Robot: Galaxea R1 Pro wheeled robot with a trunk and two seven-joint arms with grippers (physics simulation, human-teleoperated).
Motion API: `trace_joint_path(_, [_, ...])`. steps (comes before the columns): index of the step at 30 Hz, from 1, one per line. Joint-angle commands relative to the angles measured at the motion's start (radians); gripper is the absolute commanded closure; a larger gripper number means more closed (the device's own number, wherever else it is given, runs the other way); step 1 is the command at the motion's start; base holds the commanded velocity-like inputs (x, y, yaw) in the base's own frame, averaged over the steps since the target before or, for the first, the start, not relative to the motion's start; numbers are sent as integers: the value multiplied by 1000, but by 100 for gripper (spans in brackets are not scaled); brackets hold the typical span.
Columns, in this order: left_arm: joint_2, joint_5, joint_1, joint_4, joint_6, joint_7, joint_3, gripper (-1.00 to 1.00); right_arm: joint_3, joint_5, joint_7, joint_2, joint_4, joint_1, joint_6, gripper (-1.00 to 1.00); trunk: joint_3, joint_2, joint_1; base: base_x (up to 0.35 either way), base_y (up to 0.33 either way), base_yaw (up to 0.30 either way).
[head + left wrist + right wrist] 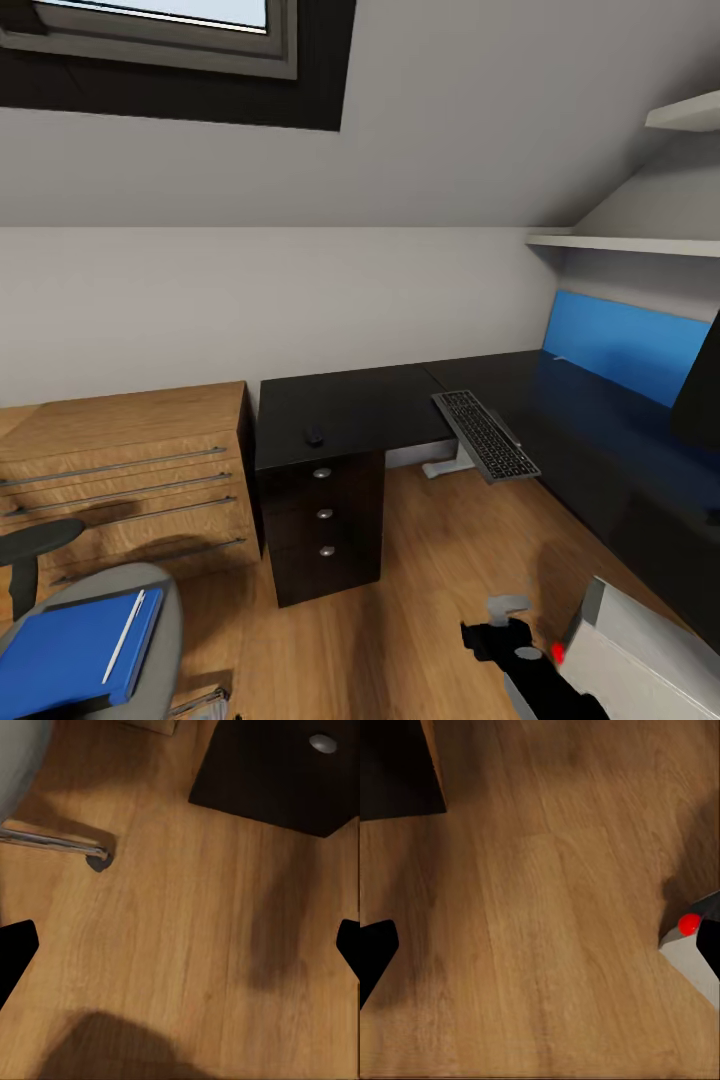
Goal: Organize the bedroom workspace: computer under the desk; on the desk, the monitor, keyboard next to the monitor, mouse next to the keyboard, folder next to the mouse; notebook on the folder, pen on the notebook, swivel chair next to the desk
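Note:
The black desk (350,400) runs in an L along the walls, its drawer unit (322,520) under the near end. The keyboard (485,436) lies on it, overhanging the inner edge, and the mouse (314,436) sits above the drawers. The monitor (700,385) is cut off at the right. On the swivel chair (155,600) lies the blue folder (70,655) with the pen (125,635) on it. The grey computer (640,660) stands on the floor beside my right arm (505,635). My left gripper (180,945) and right gripper (540,945) hang open over bare floor. The notebook is out of view.
A light wooden chest of drawers (120,470) stands left of the desk. A blue wall panel (620,340) and shelves (630,243) sit above the desk's right wing. A chair leg with a caster (97,859) lies near my left gripper. Wooden floor (430,590) spreads between chair and desk.

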Motion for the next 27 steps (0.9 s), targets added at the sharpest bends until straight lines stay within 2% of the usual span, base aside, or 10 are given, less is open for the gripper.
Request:
trace_joint_path(1, [-31,-21,-12,-34,46,41,-12,-100,15,0,-6,1,97,0,-96,-100,-1,-1,0,0,0,0])
trace_joint_path(2, [-40,-28,-21,-41,58,50,-15,-100,16,0,-6,2,130,0,-132,-100,-1,-1,0,0,0,0])
trace_joint_path(3, [-63,-43,-60,-54,90,69,-23,-100,20,5,-6,5,249,0,-268,-100,-1,-1,0,0,0,0])
trace_joint_path(7, [-97,-54,-163,-63,168,86,-47,-100,20,22,-6,19,374,0,-414,-100,-1,-1,0,0,0,0])
trace_joint_path(9, [-103,-53,-203,-64,194,88,-52,-100,20,25,-9,27,409,0,-463,-100,-1,-1,0,0,0,0])
trace_joint_path(10, [-103,-52,-232,-65,210,88,-55,-100,19,26,-11,40,434,0,-507,-100,0,-1,0,0,0,-78])
trace_joint_path(13, [-103,-52,-247,-54,216,82,-55,-100,18,26,-12,56,454,0,-533,-100,2,-1,0,0,0,-138])
trace_joint_path(15, [-103,-51,-251,-16,213,78,-54,-100,17,26,-12,62,463,0,-542,-100,3,-1,0,0,0,-181])
trace_joint_path(21, [-103,-52,-254,50,167,68,-57,-100,15,27,-14,65,468,0,-560,-100,8,-1,0,0,0,-202])
trace_joint_path(27, [-103,-52,-254,66,121,63,-68,-100,14,28,-15,65,469,0,-572,-100,13,-1,0,0,0,-220])
